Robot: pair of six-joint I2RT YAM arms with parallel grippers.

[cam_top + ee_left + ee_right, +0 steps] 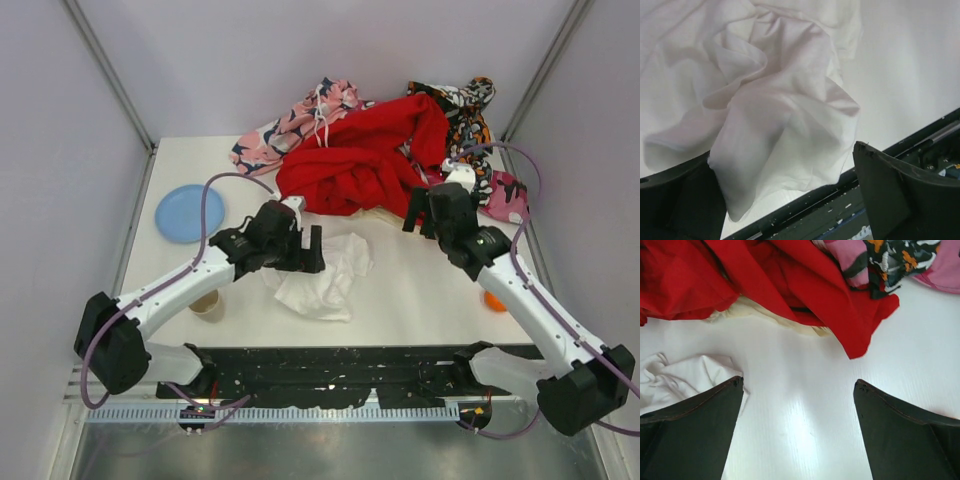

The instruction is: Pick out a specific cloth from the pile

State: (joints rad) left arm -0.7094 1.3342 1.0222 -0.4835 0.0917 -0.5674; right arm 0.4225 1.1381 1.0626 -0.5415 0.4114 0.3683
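The white cloth lies crumpled on the table in front of the pile, apart from it. It fills the left wrist view. My left gripper is open at the cloth's left edge, its jaws spread wide on either side of a fold. The pile's red garment lies behind, with pink patterned, orange camouflage and magenta camouflage pieces. My right gripper is open and empty over bare table, just in front of the red garment.
Cream fabric peeks from under the red garment. A blue plate and a paper cup sit at the left, and an orange ball at the right. A black rail runs along the front edge. Walls close in on three sides.
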